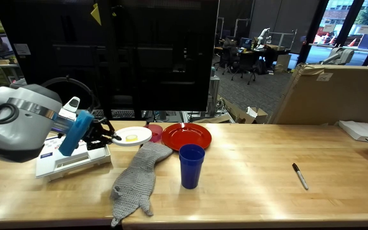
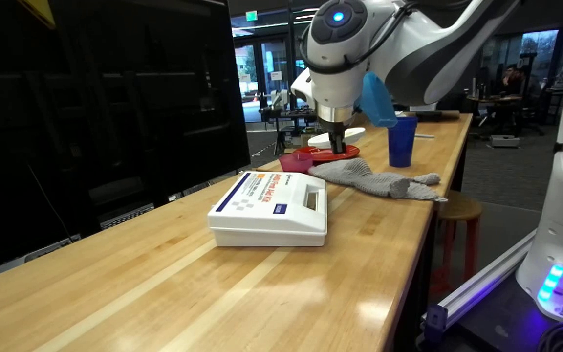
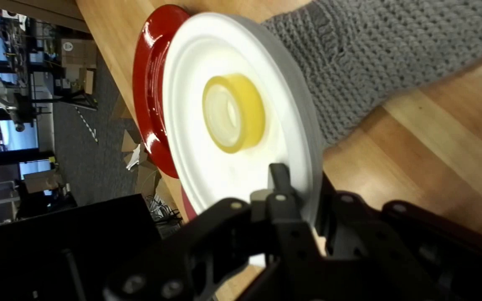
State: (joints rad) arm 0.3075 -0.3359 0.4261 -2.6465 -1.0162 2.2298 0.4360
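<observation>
My gripper (image 3: 301, 188) is shut on the near rim of a white plate (image 3: 232, 177), one finger over its upper face, the other behind it. The plate's edge looks thick and layered; I cannot tell whether several are stacked. A yellow tape roll (image 3: 252, 115) lies on it. In an exterior view the gripper (image 1: 117, 138) holds the white plate (image 1: 139, 132) tilted above the table, beside a red plate (image 1: 187, 135) and a pink bowl (image 1: 155, 130). A grey knitted animal-shaped piece (image 1: 136, 175) lies below and nearer the front edge. The gripper's fingers (image 2: 337, 146) also show in an exterior view.
A blue cup (image 1: 191, 167) stands upright near the red plate. A white first aid kit (image 2: 271, 205) lies under the arm's side of the table. A marker (image 1: 300, 176) lies farther off. A large black screen (image 1: 158, 57) stands behind the table, and a cardboard box (image 1: 337, 95) at the far end.
</observation>
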